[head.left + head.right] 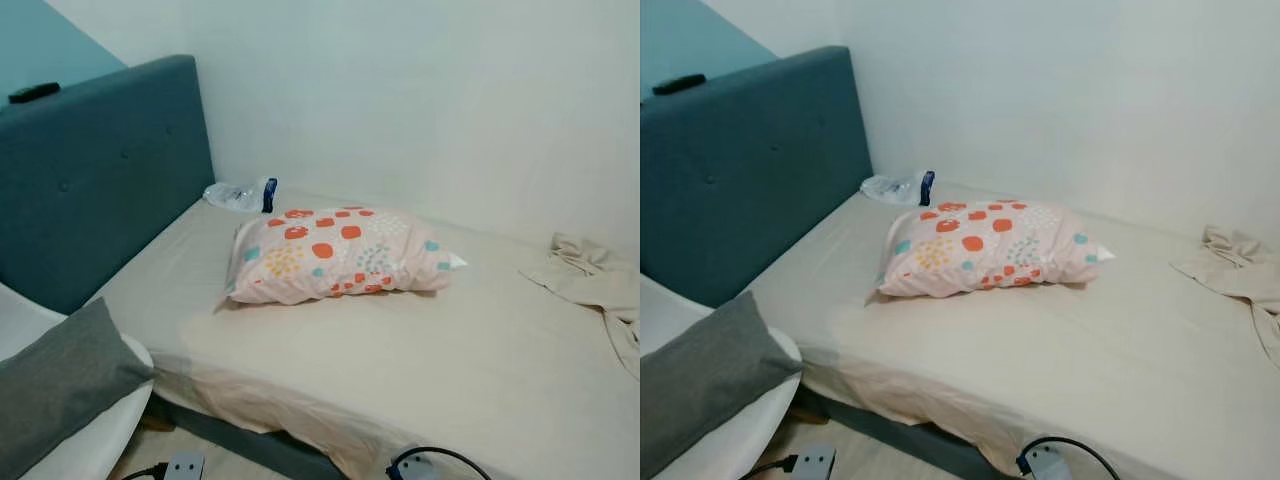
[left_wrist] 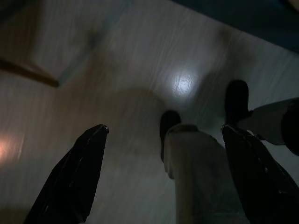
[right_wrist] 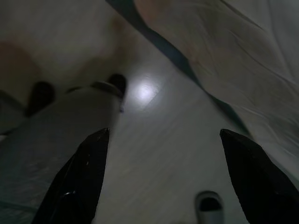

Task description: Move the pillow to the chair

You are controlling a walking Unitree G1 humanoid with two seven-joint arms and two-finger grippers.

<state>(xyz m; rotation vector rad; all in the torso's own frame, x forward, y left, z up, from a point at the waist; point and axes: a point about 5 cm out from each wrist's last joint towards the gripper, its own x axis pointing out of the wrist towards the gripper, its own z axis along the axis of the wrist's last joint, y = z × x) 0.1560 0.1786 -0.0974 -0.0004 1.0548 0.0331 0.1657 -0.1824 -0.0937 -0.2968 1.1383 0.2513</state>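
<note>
Well apart: pillow (image 1: pixel 335 252) on bed (image 1: pixel 480 370); pincers floorward, fingers spread.

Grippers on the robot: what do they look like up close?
Each has two long black fingers, glossy and tapering to a point. The left gripper and right gripper look alike. No markings or cables show on them in these dim wrist views.
</note>
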